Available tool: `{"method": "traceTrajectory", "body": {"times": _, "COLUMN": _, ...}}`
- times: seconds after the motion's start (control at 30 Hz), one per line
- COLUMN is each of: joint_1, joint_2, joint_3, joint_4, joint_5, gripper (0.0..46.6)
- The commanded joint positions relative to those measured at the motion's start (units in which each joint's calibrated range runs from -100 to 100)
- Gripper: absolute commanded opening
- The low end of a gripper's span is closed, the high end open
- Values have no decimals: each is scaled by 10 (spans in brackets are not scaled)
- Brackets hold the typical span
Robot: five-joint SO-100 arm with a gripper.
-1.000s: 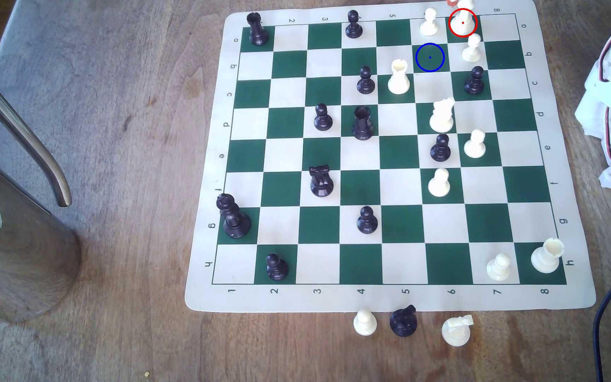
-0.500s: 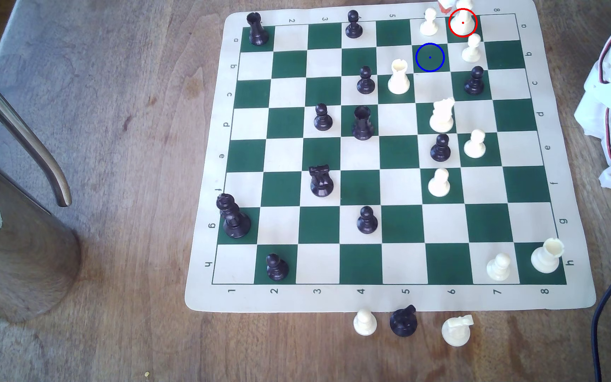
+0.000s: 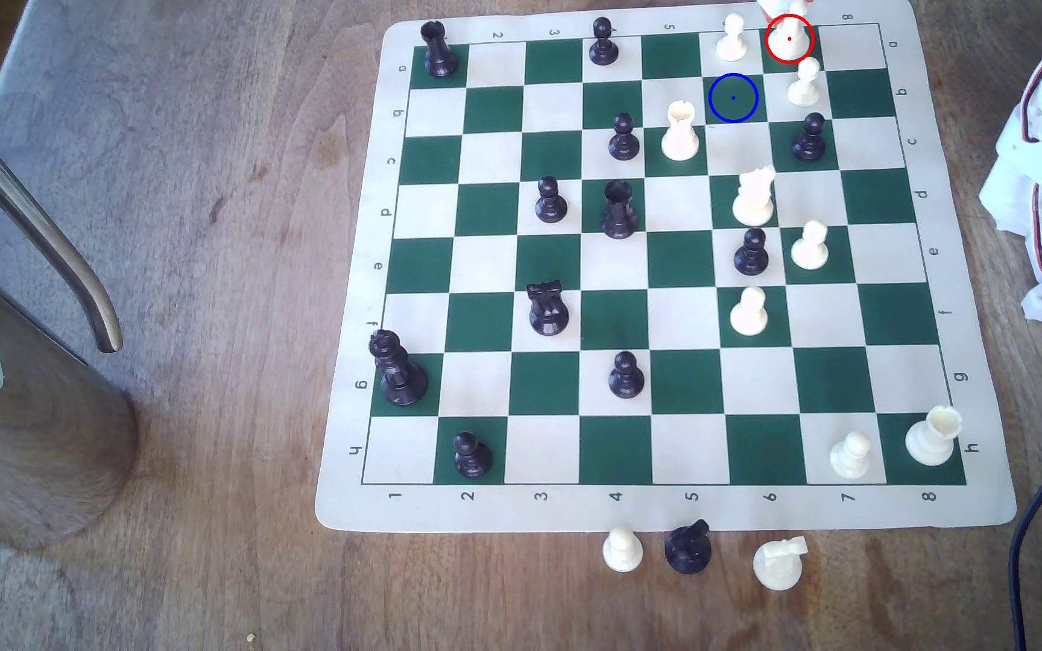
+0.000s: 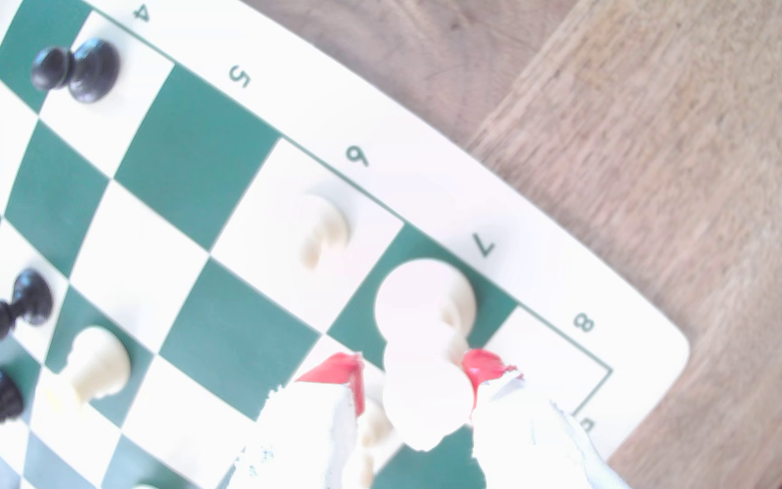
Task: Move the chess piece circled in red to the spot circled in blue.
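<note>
While the tall cream-white plastic chess piece (image 3: 789, 39) stands on its dark green square at the far edge of the green-and-cream vinyl board (image 3: 969, 510), ringed in red, the red-tipped white fingers (image 4: 419, 374) straddle its upper body in the wrist view, one tip on each side. They look spread, with a gap showing on at least one side, so I judge the grasp is in hand but not yet closed. Next comes a squeeze on the slim body, a straight lift, then a short diagonal carry to the dark green square ringed in blue (image 3: 733, 97). Two short white pawns (image 3: 731, 39) (image 3: 805, 82) stand just beside the piece, and a white rook (image 3: 679, 133) sits near the target, so clearance matters. Printed along the board's borders are the numbers 1 to 8 and the letters a to h; no brand is legible.
</note>
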Motion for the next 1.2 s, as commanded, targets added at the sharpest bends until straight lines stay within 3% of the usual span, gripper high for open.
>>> {"method": "traceTrajectory", "body": {"times": 0.0, "joint_1": 1, "joint_2": -11, "joint_3": -5, "joint_4": -5, "joint_5": 3, "gripper": 56}}
{"method": "traceTrajectory", "body": {"times": 0.03, "joint_1": 0, "joint_2": -11, "joint_3": -2, "joint_4": -5, "joint_5": 6, "gripper": 27}}
{"method": "traceTrajectory", "body": {"times": 0.13, "joint_1": -1, "joint_2": -13, "joint_3": -1, "joint_4": -4, "joint_5": 7, "gripper": 4}}
{"method": "traceTrajectory", "body": {"times": 0.43, "joint_1": 2, "joint_2": -41, "joint_3": -9, "joint_4": -4, "joint_5": 8, "gripper": 3}}
{"method": "traceTrajectory", "body": {"times": 0.8, "joint_1": -1, "joint_2": -114, "joint_3": -121, "joint_4": 104, "joint_5": 6, "gripper": 3}}
{"method": "traceTrajectory", "body": {"times": 1.17, "joint_1": -105, "joint_2": -179, "joint_3": -132, "joint_4": 165, "joint_5": -14, "gripper": 3}}
